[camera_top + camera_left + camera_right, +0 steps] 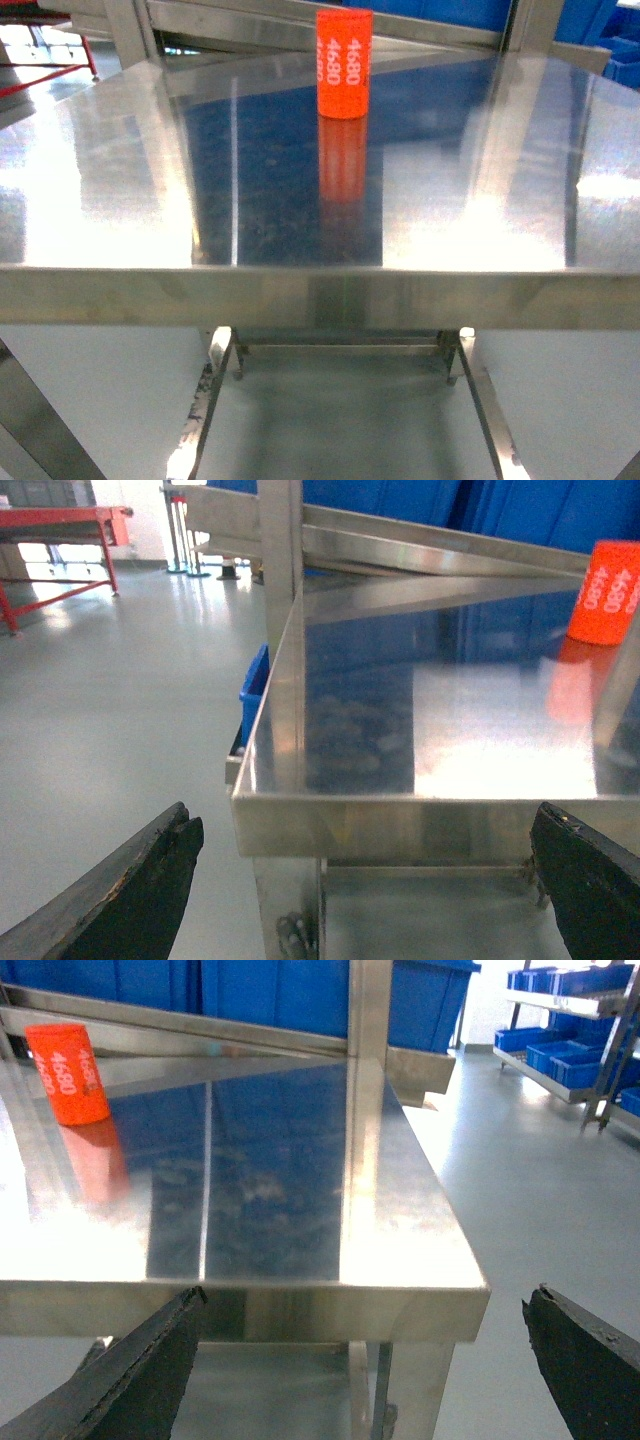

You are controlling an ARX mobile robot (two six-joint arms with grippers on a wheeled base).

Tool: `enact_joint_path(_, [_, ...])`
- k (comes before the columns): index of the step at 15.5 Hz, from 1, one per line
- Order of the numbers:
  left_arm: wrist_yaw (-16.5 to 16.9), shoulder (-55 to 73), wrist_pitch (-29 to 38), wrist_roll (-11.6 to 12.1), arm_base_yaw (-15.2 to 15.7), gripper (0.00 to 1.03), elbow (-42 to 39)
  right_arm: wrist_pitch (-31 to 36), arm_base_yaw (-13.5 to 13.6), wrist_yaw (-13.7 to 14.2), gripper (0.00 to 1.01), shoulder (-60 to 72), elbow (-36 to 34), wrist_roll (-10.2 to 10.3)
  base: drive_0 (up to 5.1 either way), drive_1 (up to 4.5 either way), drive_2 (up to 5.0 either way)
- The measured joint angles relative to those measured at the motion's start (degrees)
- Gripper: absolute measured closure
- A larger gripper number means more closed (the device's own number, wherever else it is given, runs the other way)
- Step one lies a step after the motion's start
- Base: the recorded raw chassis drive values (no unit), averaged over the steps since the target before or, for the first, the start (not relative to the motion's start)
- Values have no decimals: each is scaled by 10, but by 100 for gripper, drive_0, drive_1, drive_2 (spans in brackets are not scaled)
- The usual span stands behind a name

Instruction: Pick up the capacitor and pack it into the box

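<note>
The capacitor stands upright at the far middle of the steel bench, seen whole in the head view, "4680" printed down its side. The box cannot be seen in any view. Neither arm shows in the head view. Each wrist view shows only dark fingertips at its bottom corners: the left tool and right tool are spread wide, gripping nothing, level with the bench's near edge. Blue bins sit behind.

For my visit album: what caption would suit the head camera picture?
An orange capacitor printed 4680 stands upright at the far side of a shiny steel table, blue bins behind.
</note>
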Motion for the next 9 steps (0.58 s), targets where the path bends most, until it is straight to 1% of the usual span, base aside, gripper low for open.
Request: enact_joint_path(9, [1, 0, 5, 0, 0, 5, 0, 3, 0, 0, 3, 0, 0, 0, 0, 0, 0])
